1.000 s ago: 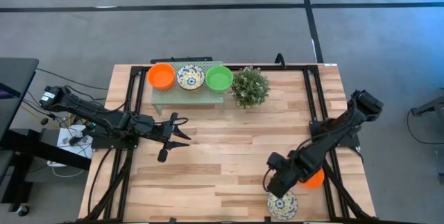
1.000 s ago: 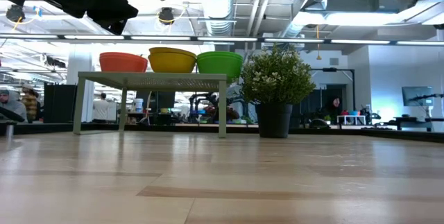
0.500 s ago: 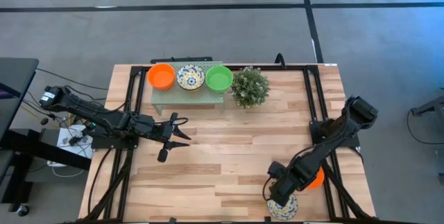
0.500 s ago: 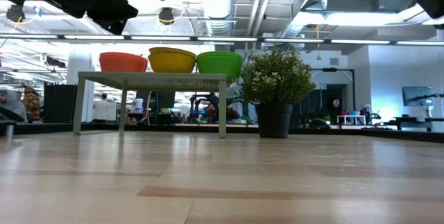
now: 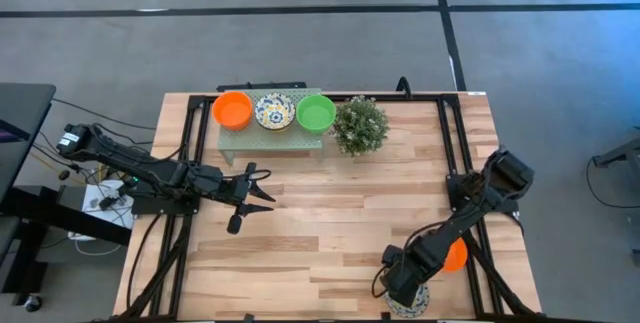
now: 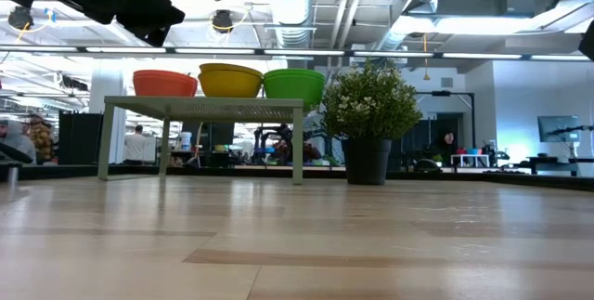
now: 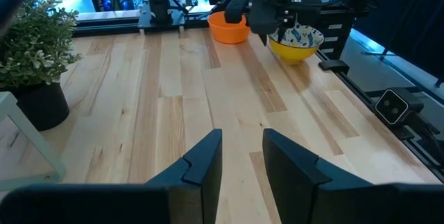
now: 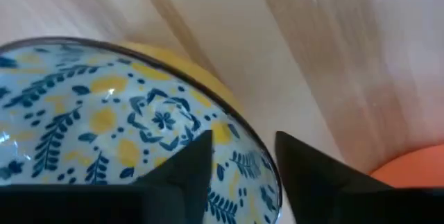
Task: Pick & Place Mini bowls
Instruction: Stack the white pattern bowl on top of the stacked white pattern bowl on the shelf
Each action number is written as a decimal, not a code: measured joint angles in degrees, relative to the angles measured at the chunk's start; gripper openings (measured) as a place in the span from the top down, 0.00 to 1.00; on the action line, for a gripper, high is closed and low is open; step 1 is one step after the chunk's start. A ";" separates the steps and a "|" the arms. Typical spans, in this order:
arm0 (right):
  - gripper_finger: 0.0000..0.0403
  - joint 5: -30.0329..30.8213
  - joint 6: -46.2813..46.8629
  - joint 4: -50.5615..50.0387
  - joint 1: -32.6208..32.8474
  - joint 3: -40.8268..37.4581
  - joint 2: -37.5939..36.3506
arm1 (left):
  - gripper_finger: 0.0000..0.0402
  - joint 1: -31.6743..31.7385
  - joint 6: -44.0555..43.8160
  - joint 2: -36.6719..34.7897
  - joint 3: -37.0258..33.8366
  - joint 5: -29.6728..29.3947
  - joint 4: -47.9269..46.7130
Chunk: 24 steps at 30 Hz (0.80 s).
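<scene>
The wooden surface [image 5: 320,213] is bounded by dark rails on its left and right sides. Its broad middle, between the two arms, lies open from the far shelf to the near edge.

A small pale shelf [image 5: 272,135] stands at the far edge, left of centre. On it sit three mini bowls in a row: an orange bowl [image 5: 233,109], a floral bowl [image 5: 274,111] and a green bowl [image 5: 316,113]. They sit just beside one another, upright. In the low view the middle one shows a plain yellow outside. A potted plant [image 5: 360,125] stands on the surface just beside the shelf's right end.

Two further bowls sit at the near right corner, close to the right rail. The second orange bowl [image 5: 455,255] is partly hidden by the right arm. The second floral bowl [image 5: 410,301] sits at the very near edge; its inside is cream with blue leaves and yellow spots, its outside yellow. In the left wrist view these two stand just beside each other.

The right gripper [image 8: 239,156] is directly over the second floral bowl, its jaws released and parted, straddling the bowl's rim. One finger is over the patterned inside and one over the outside. Whether the fingers touch the rim cannot be told.

The left gripper [image 7: 239,158] hovers over the left part of the surface, in front of the shelf and well apart from it. Its jaws are released, with a narrow gap and nothing between them.
</scene>
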 joint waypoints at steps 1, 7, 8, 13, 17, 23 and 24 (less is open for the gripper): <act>0.70 -0.39 -0.82 0.00 -0.22 0.00 0.00 | 0.74 -0.01 0.00 0.00 0.00 0.01 0.01; 0.97 -4.14 -5.24 0.18 -3.36 0.11 -2.02 | 0.74 -0.01 0.00 0.00 0.00 0.01 0.02; 0.96 -4.07 -5.32 -0.02 -4.09 0.04 -2.62 | 0.74 0.01 0.00 0.00 0.00 0.00 0.01; 0.96 -0.88 -7.08 -0.25 -9.67 0.04 -7.57 | 0.74 -0.32 0.02 0.00 0.00 0.00 -2.06; 0.97 7.83 -15.46 0.17 -15.03 0.04 -11.76 | 0.74 -1.41 0.41 0.00 0.00 0.02 -5.37; 0.95 24.77 -23.86 8.66 -26.14 0.04 -16.21 | 0.74 -2.98 0.98 -2.40 0.00 -0.02 -6.87; 0.96 26.76 -23.97 11.82 -28.21 0.04 -16.60 | 0.74 -3.00 1.15 -3.35 0.00 -0.02 -6.97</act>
